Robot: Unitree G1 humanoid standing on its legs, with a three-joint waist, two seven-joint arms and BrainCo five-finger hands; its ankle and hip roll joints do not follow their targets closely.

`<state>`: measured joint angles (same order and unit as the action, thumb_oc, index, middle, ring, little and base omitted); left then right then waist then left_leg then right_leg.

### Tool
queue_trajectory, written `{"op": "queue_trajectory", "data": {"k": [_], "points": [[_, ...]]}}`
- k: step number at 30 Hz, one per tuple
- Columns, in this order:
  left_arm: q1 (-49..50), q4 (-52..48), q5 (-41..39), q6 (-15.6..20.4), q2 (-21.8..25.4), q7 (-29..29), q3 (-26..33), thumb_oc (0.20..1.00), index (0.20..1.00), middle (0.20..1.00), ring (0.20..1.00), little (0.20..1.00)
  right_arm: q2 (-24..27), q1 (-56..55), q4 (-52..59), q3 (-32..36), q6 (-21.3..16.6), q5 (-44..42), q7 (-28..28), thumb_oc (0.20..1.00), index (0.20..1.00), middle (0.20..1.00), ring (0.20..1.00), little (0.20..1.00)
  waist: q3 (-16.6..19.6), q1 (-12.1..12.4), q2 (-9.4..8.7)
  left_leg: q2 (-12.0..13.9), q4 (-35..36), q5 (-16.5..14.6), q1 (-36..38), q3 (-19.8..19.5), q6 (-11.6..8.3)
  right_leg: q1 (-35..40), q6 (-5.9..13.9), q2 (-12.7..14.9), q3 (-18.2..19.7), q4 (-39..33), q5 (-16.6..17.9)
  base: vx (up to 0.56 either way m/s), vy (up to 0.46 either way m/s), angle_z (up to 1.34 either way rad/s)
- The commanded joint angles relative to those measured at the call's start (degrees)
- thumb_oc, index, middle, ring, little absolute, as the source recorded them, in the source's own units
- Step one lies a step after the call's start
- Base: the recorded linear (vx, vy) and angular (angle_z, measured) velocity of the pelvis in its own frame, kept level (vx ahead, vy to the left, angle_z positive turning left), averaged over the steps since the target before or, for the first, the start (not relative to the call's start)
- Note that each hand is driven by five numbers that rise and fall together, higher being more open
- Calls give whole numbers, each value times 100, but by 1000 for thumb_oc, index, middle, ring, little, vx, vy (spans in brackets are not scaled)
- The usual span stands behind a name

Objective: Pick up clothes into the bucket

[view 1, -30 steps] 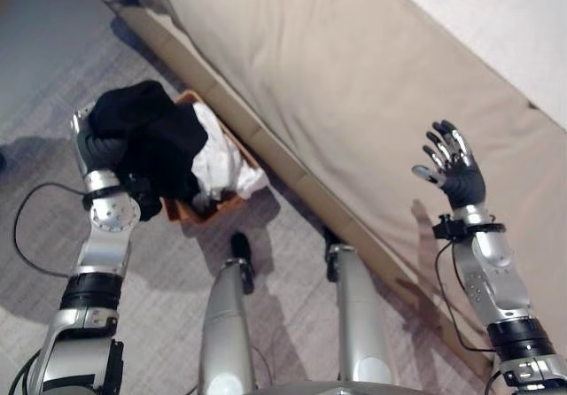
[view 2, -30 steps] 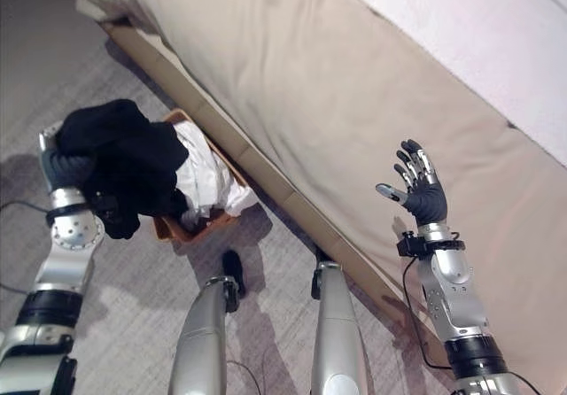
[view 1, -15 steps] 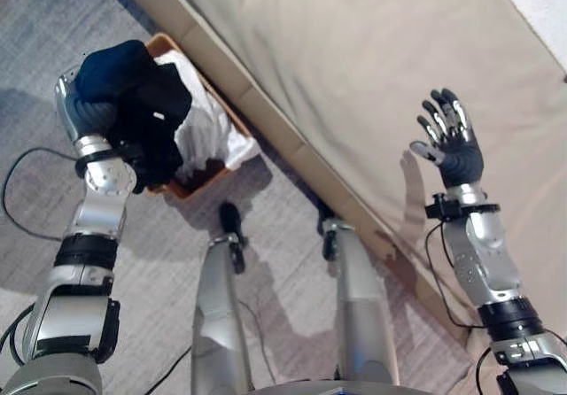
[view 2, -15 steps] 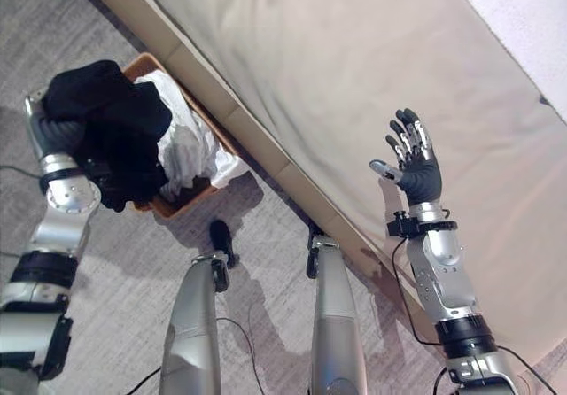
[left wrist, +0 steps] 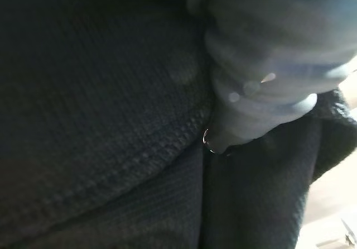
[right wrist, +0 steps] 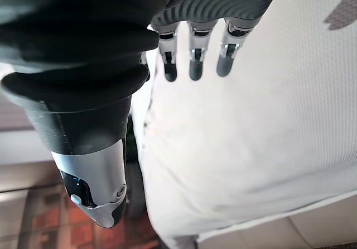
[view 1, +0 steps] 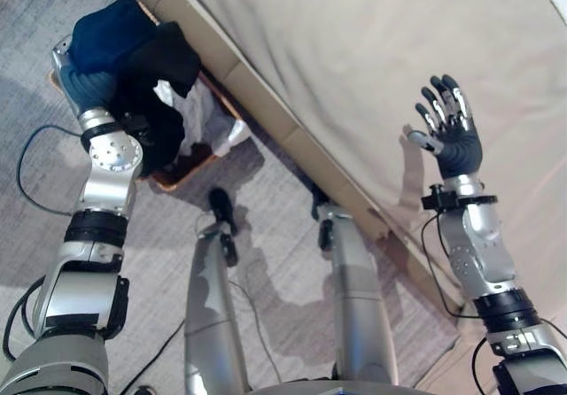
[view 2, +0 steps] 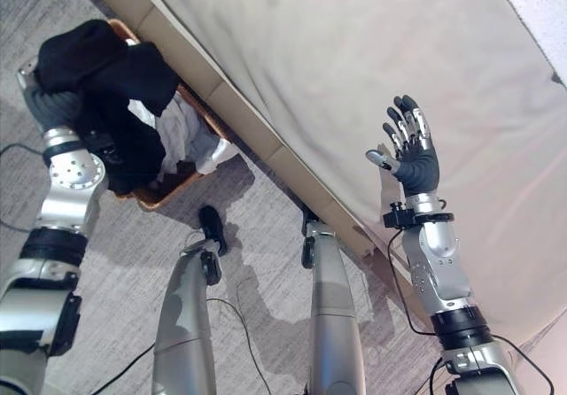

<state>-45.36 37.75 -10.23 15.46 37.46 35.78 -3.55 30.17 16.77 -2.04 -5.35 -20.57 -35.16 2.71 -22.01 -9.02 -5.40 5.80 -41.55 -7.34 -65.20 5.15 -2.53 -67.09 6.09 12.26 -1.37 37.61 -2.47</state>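
Now, black garment (view 1: 159, 67) draped over left hand (view 1: 89, 85), above basket (view 1: 190, 166).

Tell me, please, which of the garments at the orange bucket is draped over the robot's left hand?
The black knitted garment: it hangs over the left hand above the orange bucket, while the white cloth lies inside the bucket.

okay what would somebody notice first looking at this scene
Probably the black garment draped over the left hand, hanging above an orange bucket on the floor that already holds white cloth. Next, the right hand, raised with fingers spread and empty, over the wide beige bed.
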Motion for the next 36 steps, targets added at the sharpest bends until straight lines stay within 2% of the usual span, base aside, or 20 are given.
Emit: {"op": "queue_trajectory", "data": {"k": [1,10,18,23,24,25,26,36], "points": [[-154,251,-132,314,47,183,56,200,200,200,200,200,165,-203,698,34,-458,-107,39,1000,1000,1000,1000,1000,445,-34,14,-60,219,127,-360,-276,55,-207,344,-29,264,-491,763,4,7,-5],[-255,1051,-201,142,-173,-44,-65,200,200,200,200,200,122,-323,818,137,-540,-74,40,1000,1000,1000,1000,1000,570,-150,-27,-41,-60,66,-755,-292,65,-616,323,-93,285,-237,713,4,-4,-3],[-414,1773,-335,-299,-329,-310,-73,200,200,200,200,200,115,-401,880,153,-481,-73,36,1000,1000,1000,1000,1000,653,-173,-5,-44,-268,11,-968,-322,100,-825,298,-146,288,-39,655,2,-2,-3],[-457,1889,-344,-407,-313,-498,-71,200,200,200,200,200,137,-384,873,190,-444,-91,12,1000,1000,1000,1000,1000,679,-166,18,-53,-258,25,-1011,-348,98,-858,292,-154,275,-50,661,-2,1,-1],[-492,1959,-393,-424,-323,-519,-66,432,432,432,432,432,133,-372,875,182,-437,-87,12,1000,1000,1000,1000,1000,689,-171,22,-43,-242,31,-1008,-348,97,-857,294,-152,271,-59,663,0,0,0],[-520,2052,-462,-433,-327,-540,-53,890,890,890,890,890,127,-366,876,181,-443,-93,22,1000,1000,1000,1000,1000,699,-176,21,-35,-241,38,-1012,-342,93,-863,297,-156,262,-62,666,0,0,0],[-539,2056,-453,-462,-326,-551,-51,1000,1000,1000,1000,1000,127,-362,868,178,-435,-97,23,1000,1000,1000,1000,1000,709,-177,20,-39,-227,38,-1005,-347,95,-862,298,-158,260,-67,669,0,0,0],[-442,2378,-1310,-468,-446,-844,331,1000,1000,1000,1000,1000,132,-345,780,114,-324,-150,22,1000,1000,1000,1000,1000,814,-131,45,-32,59,105,-699,-325,80,-595,317,-106,180,-244,721,0,0,0]]}}
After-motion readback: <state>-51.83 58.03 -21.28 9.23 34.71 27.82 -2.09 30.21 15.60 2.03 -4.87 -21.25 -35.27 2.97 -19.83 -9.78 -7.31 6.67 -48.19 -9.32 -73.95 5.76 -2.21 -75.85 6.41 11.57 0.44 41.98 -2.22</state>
